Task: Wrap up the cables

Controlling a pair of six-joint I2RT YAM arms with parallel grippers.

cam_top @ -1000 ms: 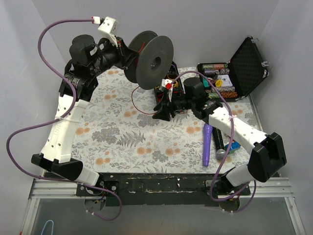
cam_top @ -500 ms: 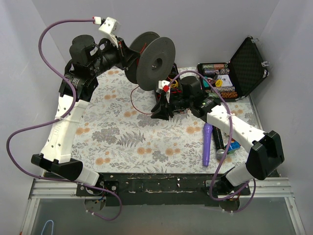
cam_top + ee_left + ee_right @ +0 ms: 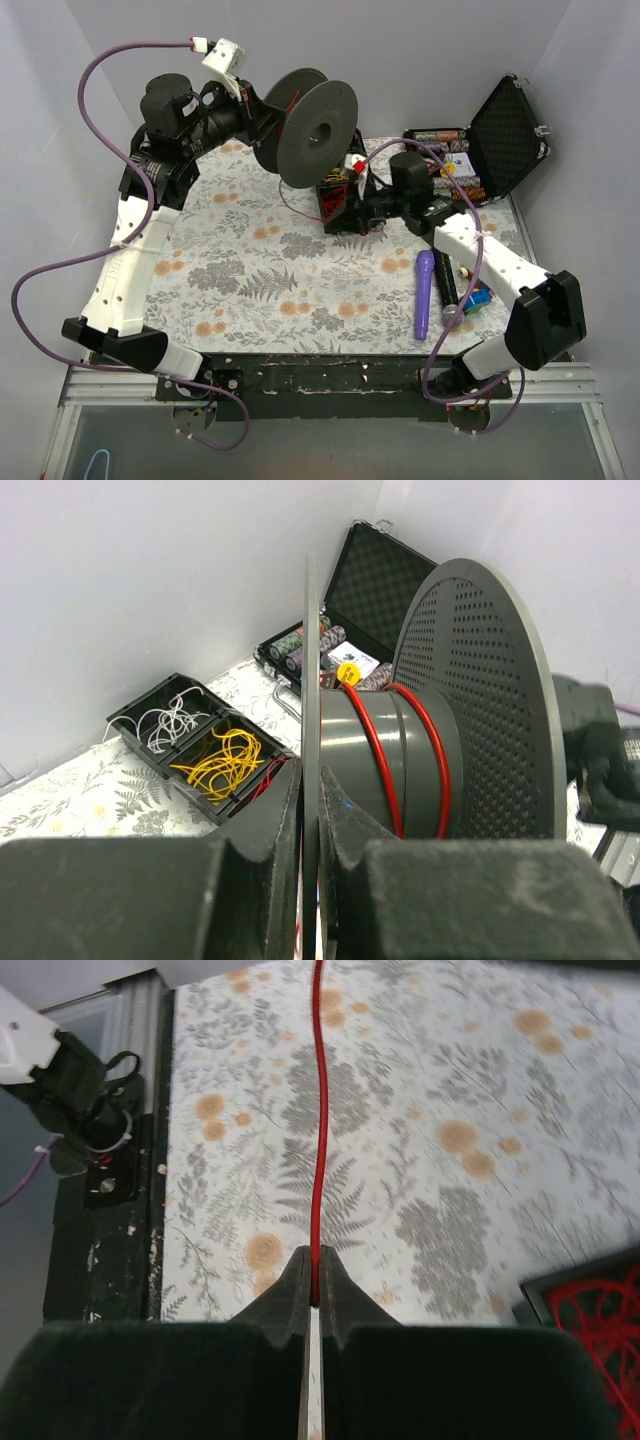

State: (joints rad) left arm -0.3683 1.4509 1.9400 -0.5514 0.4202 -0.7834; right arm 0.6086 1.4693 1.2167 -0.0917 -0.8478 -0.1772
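A: Right gripper [image 3: 312,1272] has drawn back toward the far side since a second ago. Grip?
B: Pinched shut on the red cable [image 3: 318,1110], high over the flowered cloth [image 3: 250,285].
A: Cable's run?
B: Loops up to the spool [image 3: 316,125]; a few turns on the hub.
A: Left gripper [image 3: 312,800]?
B: Clamped on the spool's flange, holding the spool in the air.
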